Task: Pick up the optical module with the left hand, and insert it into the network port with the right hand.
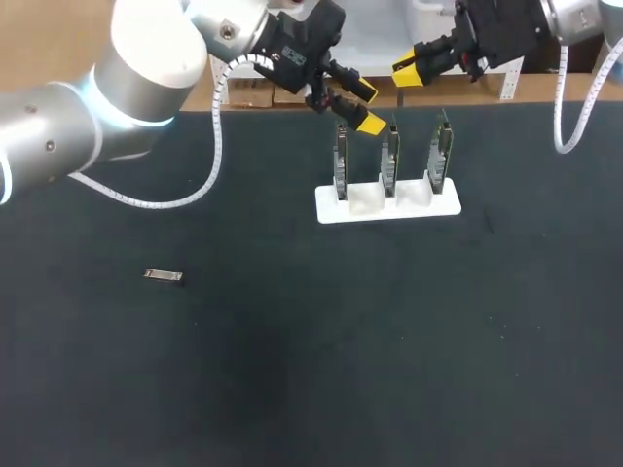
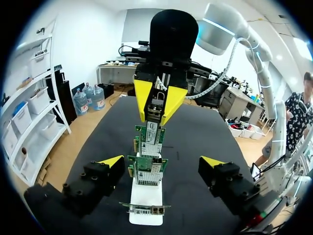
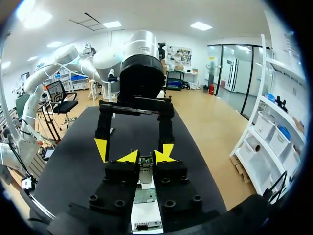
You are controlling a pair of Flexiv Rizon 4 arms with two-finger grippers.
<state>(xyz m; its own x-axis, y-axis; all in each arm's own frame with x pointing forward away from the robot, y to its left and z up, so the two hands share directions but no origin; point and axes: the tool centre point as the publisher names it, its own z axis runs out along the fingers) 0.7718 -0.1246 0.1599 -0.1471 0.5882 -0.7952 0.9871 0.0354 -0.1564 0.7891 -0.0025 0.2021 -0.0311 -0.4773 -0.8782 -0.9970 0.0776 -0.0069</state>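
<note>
Module (image 1: 163, 275): you have it lying flat on the table (image 1: 389, 341), well apart from both claws. It is off on the side from which the left arm comes in.
Left claw (image 1: 368, 105): it is wide open and holds nothing. It hangs above one end of the row of cards (image 1: 389, 156), touching none of them.
Stand (image 1: 443, 206): this white base sits just under and ahead of your left claw. The three green cards stand upright in it, lined up between the claw's spread yellow tips.
Right claw (image 1: 409, 72): it hangs above the row, facing your left claw. It is nearly closed and grips something.
Table: dark cloth lies under both claws.
</note>
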